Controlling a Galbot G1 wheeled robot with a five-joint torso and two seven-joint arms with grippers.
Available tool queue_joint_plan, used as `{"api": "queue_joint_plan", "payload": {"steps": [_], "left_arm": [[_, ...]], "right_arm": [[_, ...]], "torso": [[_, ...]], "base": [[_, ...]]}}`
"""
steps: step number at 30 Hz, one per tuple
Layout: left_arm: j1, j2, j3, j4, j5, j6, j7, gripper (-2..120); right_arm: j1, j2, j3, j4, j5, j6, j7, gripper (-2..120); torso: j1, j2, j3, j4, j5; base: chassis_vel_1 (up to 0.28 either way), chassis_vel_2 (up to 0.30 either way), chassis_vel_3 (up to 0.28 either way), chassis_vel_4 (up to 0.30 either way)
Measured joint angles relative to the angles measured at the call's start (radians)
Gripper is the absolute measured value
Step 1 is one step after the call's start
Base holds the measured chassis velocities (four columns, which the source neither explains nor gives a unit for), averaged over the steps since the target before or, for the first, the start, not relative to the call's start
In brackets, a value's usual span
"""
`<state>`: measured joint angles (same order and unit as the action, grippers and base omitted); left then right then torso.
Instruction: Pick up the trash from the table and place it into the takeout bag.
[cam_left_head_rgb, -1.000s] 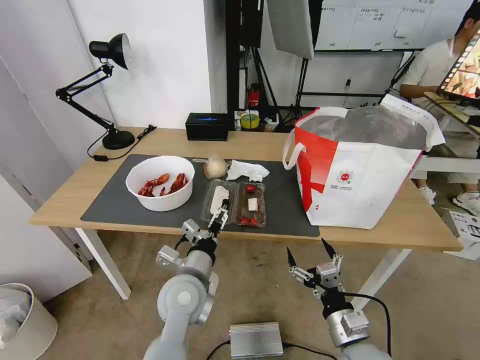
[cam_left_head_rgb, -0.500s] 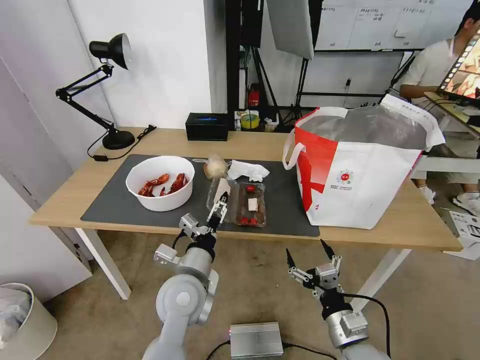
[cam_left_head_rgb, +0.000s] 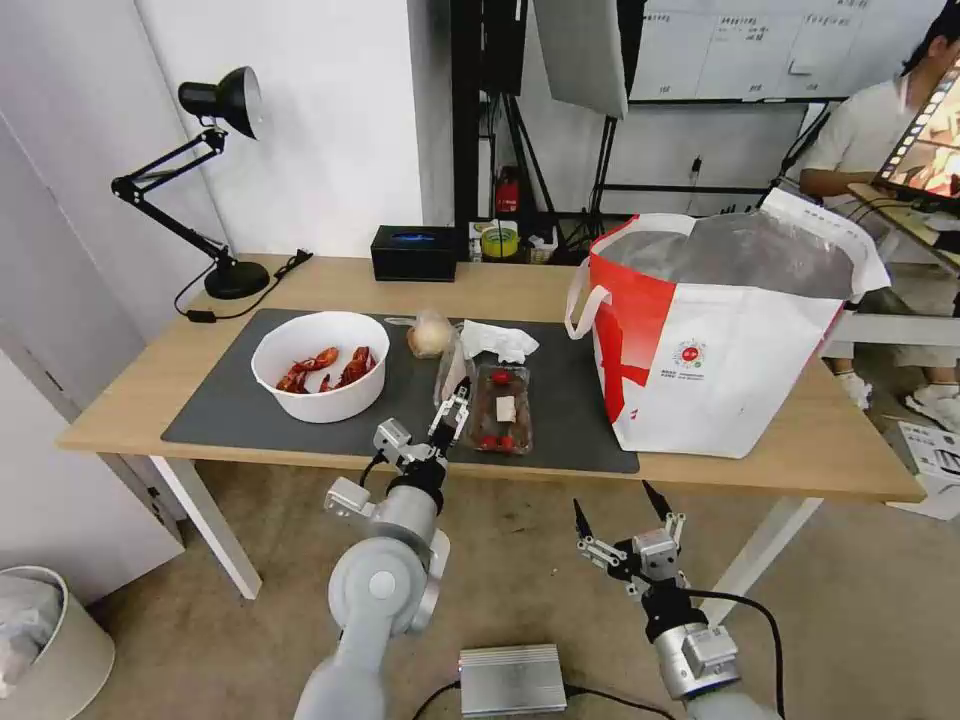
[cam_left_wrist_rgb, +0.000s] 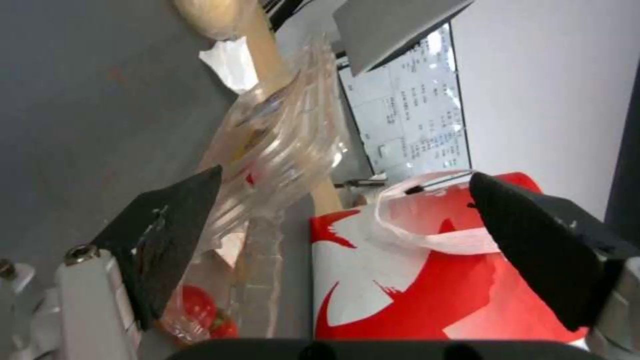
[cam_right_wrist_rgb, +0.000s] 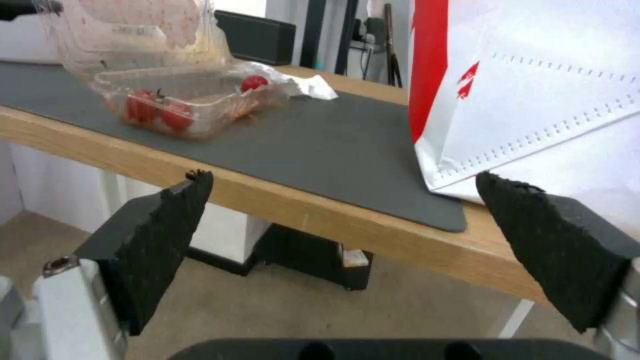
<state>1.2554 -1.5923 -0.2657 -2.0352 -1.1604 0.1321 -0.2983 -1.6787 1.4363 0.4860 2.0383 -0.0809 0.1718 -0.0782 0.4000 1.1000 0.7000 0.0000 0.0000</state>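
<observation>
A long light-wood tabletop (cam_left_head_rgb: 520, 290) on white legs is carrying a large dark grey rectangular mat (cam_left_head_rgb: 230, 405). Near the mat's front edge a clear hinged plastic tray holding cherry tomatoes (cam_left_head_rgb: 498, 407) is sitting with its lid (cam_left_head_rgb: 452, 368) tilted upward, half open. The left gripper (cam_left_head_rgb: 452, 408) is reaching over the table's front edge beside that lid. From the left wrist view its fingers (cam_left_wrist_rgb: 167, 235) are spread wide, one pad lying against the raised lid's outer face, the other well clear on the far side (nothing is clamped between them). The right gripper (cam_left_head_rgb: 628, 518) is held just in front of the table's edge, fingers wide apart and empty.

Toward the mat's left end a white round bowl of red crayfish (cam_left_head_rgb: 320, 365) is resting. Along the mat's back edge a small clear bag with a beige lump (cam_left_head_rgb: 430, 335) is lying just beside a crumpled white tissue (cam_left_head_rgb: 495, 342). A large red-and-white boxy tote with silver foil lining (cam_left_head_rgb: 720, 335) is standing open at the right end.

All the trash appears to be outside the tote so far. The risk I see: the lid is thin and springy, so it could slip off the pad, or the light tray could skid or tip and spill tomatoes across the mat.
</observation>
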Motion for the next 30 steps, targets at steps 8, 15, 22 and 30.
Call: {"api": "queue_joint_plan", "payload": {"steps": [8, 15, 22, 30], "left_arm": [[0.003, 0.0, 0.002, -0.01, 0.0, -0.002, 0.016, 100], [0.009, 0.0, 0.033, -0.011, 0.0, -0.003, 0.033, 100], [0.006, 0.0, 0.082, 0.001, 0.012, -0.003, 0.04, 100], [-0.028, 0.03, 0.099, 0.017, 0.094, -0.001, 0.059, 100]], "right_arm": [[-0.001, 0.001, -0.001, 0.001, -0.002, 0.0, 0.001, 100], [-0.009, 0.011, -0.001, 0.006, -0.006, 0.0, 0.004, 100], [-0.03, 0.038, 0.001, 0.02, -0.018, 0.004, 0.005, 100], [-0.051, 0.036, 0.025, 0.046, -0.018, 0.01, 0.007, 100]], "torso": [[0.0, 0.0, 0.0, 0.0, 0.0], [0.0, 0.0, 0.0, 0.0, 0.0], [0.0, 0.0, 0.0, 0.0, 0.0], [0.0, 0.0, 0.0, 0.0, 0.0]], "base": [[0.0, 0.0, 0.0, 0.0], [0.0, 0.0, 0.0, 0.0], [0.0, 0.0, 0.0, 0.0], [0.0, 0.0, 0.0, 0.0]]}}
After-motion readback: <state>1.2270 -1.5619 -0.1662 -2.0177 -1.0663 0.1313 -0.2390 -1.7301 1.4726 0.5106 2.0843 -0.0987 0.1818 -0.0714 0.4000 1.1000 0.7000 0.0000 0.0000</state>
